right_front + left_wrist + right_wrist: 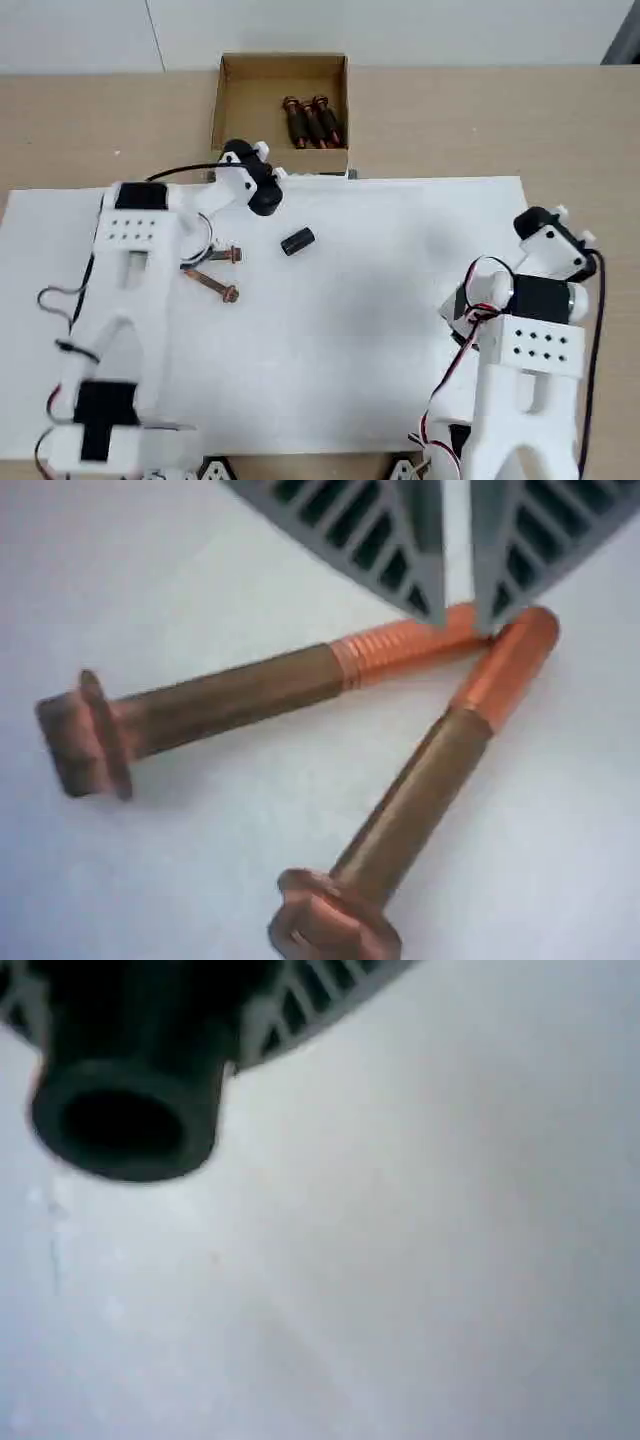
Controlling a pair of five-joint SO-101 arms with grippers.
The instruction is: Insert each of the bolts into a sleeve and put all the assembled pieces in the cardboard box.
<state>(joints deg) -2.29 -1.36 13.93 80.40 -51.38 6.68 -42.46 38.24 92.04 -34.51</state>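
3 assembled pieces (pixel 312 122) already lie in the cardboard box (pixel 230 100). 2 bolts remain on the white sheet (pixel 400 300) over the tabletop, so the step in hand is picking up a bolt. The left pincer (pixel 457 605) stands a narrow slot apart, its tips at the threaded end of 1 bolt (pixel 220 695), whose tip touches the other bolt (pixel 420 800). The right pincer (pixel 140 1030) is clamped on a black sleeve (pixel 125 1120). A spare sleeve (pixel 297 241) lies near the bolts. The next move likely calls for closing on that thread without dragging the neighbouring bolt.
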